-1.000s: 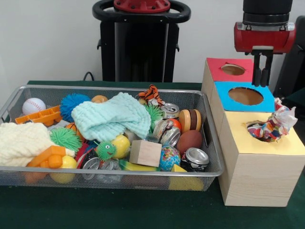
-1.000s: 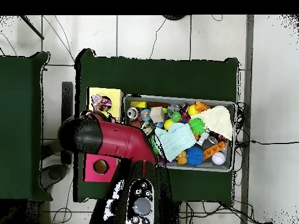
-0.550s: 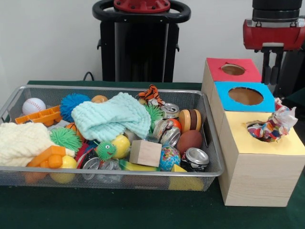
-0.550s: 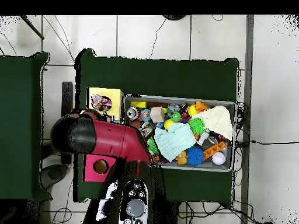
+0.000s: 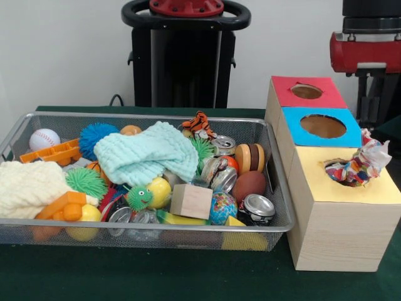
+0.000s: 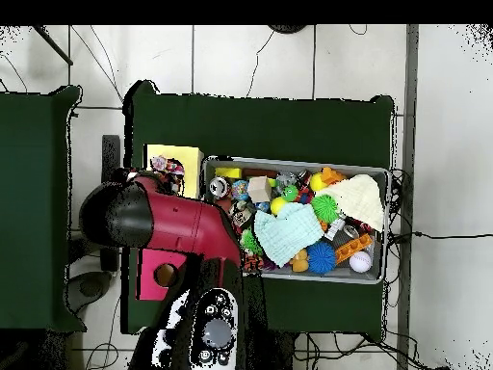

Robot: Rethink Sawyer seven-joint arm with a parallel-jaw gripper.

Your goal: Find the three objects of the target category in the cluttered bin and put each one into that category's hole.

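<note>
Table: dark green cloth-covered table (image 5: 156, 276) bearing the bin and the box row.
Arm: red and black robot arm (image 6: 183, 226), seen from overhead lying across the box row and the bin's adjacent end; in the front view its red wrist housing sits high at the right edge, to the right of the boxes.
Bin: silver wire-mesh bin (image 5: 276, 188), rectangular, filled with mixed objects, standing just beside the box row.
Box row: three pale wooden boxes in a line, topped by a red panel with a hole (image 5: 306, 91), a blue panel with a round hole (image 5: 322, 126) and a yellow panel with a hole (image 5: 351, 182).
Cloths in bin: mint green knitted cloth (image 5: 147, 153) near the bin's middle; cream knitted cloth (image 5: 25, 188) at the bin's left end in the front view.
Cloth at hole: multicoloured crumpled cloth (image 5: 362, 163) lodged in the yellow panel's hole, partly protruding above it, below and well apart from the wrist housing.
Gripper: black gripper (image 5: 376, 94) hangs below the red housing, to the right of the red and blue boxes, clear of every object; finger opening cannot be determined, nothing is visibly held.
Small items: white baseball (image 5: 44, 138), wooden cube (image 5: 191, 200), crushed silver can (image 5: 258, 207).
</note>
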